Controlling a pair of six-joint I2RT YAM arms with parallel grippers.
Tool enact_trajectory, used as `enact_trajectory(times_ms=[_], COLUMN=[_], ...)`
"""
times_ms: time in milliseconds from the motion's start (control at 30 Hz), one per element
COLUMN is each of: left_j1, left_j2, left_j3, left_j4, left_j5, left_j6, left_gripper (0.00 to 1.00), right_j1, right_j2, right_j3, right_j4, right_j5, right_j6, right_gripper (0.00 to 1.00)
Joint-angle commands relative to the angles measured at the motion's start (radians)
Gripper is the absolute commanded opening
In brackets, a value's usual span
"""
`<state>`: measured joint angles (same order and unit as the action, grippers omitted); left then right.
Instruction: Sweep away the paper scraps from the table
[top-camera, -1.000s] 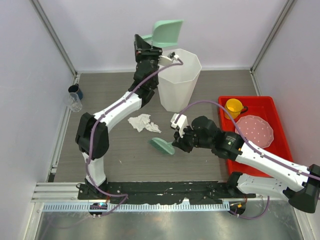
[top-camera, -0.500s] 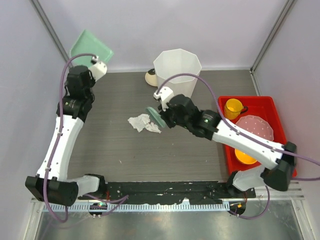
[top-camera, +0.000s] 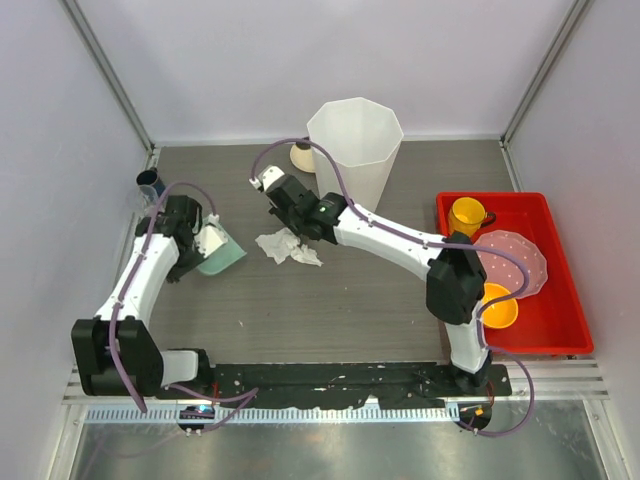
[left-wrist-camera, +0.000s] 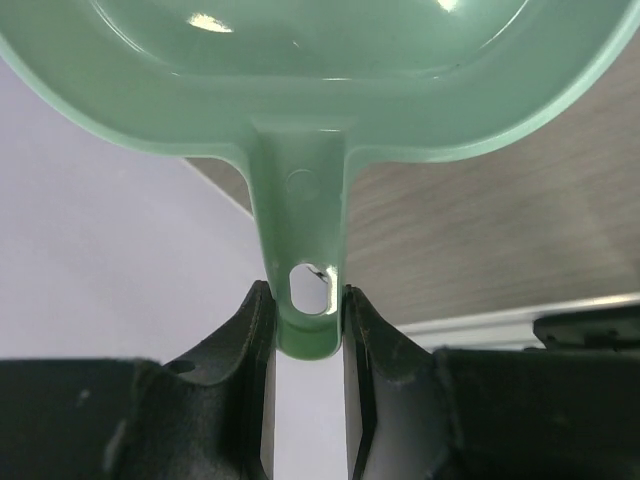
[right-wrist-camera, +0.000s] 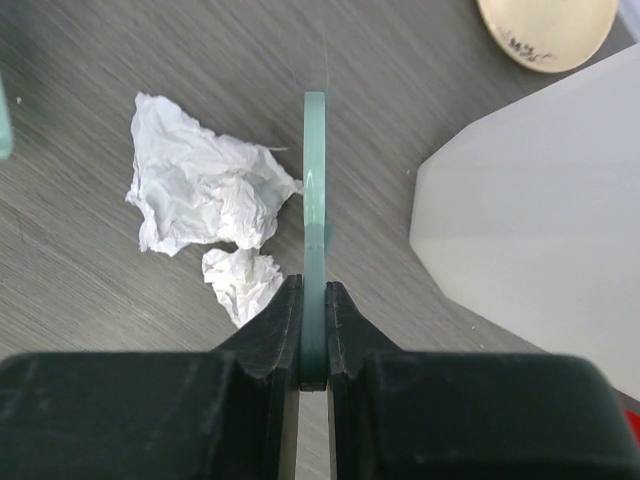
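Left gripper (left-wrist-camera: 305, 325): jaws nearly closed, clamped on the handle end of the green dustpan (left-wrist-camera: 320, 70), one finger on each side of the hang hole. The pan body sits straight ahead of the fingers, with wood-grain table (left-wrist-camera: 500, 230) beyond it.

Right gripper (right-wrist-camera: 314, 320): jaws pinched almost together on a thin flat green sweeper (right-wrist-camera: 315, 170), seen edge-on and sticking straight out past the fingertips.

Paper scraps (right-wrist-camera: 205, 195): a crumpled white cluster on the table just left of the sweeper. The nearest edge is right up against the blade face; can't tell if it touches. A smaller piece lies close to the left finger.

White bin (right-wrist-camera: 540, 190): right of the right gripper, apart from it. A beige disc (right-wrist-camera: 548, 28) lies ahead-right.

In the top view the scraps lie between the two grippers, near the dustpan but apart from it.
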<state>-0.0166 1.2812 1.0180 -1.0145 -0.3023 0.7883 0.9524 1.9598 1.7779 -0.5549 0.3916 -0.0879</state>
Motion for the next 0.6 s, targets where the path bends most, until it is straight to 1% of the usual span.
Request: enact_trajectory(times_ms=[0, 33, 100, 133, 200, 233, 367, 467, 500, 567], left_j1=[-0.003, -0.012, -0.028, -0.054, -0.088, -0.121, -0.152, -0.155, -0.157, -0.160], left_j2=[0.018, 0.030, 0.047, 0.053, 0.085, 0.098, 0.164, 0.233, 0.257, 0.279], left_j3=[-0.039, -0.050, -0.065, -0.082, -0.101, -0.110, -0.085, -0.046, -0.042, -0.039], left_j4=[-0.156, -0.170, -0.200, -0.203, -0.202, -0.197, -0.162, -0.145, -0.138, -0.119], left_j5=[0.048, 0.049, 0.051, 0.042, 0.007, -0.006, -0.006, 0.018, 0.022, 0.034], left_j6=[0.084, 0.091, 0.112, 0.114, 0.108, 0.101, 0.083, 0.052, 0.049, 0.042], left_gripper=[0.00, 0.00, 0.00, 0.00, 0.00, 0.00, 0.00, 0.00, 0.00, 0.00], right_j1=[-0.001, -0.001, -0.001, -0.001, -0.001, -0.001, -0.001, 0.006, 0.008, 0.009], right_j2=[0.001, 0.005, 0.022, 0.030, 0.047, 0.060, 0.077, 0.074, 0.073, 0.071], right_j3=[0.072, 0.072, 0.077, 0.083, 0.107, 0.115, 0.133, 0.130, 0.129, 0.129], right_j4=[-0.027, -0.016, -0.005, -0.004, -0.007, -0.010, 0.001, 0.056, 0.076, 0.124], right_j5=[-0.020, -0.058, -0.088, -0.103, -0.141, -0.151, -0.204, -0.338, -0.421, -0.479], right_j6=[0.048, 0.059, 0.074, 0.086, 0.115, 0.126, 0.161, 0.221, 0.241, 0.275], right_gripper=[0.01, 0.01, 0.01, 0.01, 0.01, 0.01, 0.01, 0.01, 0.01, 0.01])
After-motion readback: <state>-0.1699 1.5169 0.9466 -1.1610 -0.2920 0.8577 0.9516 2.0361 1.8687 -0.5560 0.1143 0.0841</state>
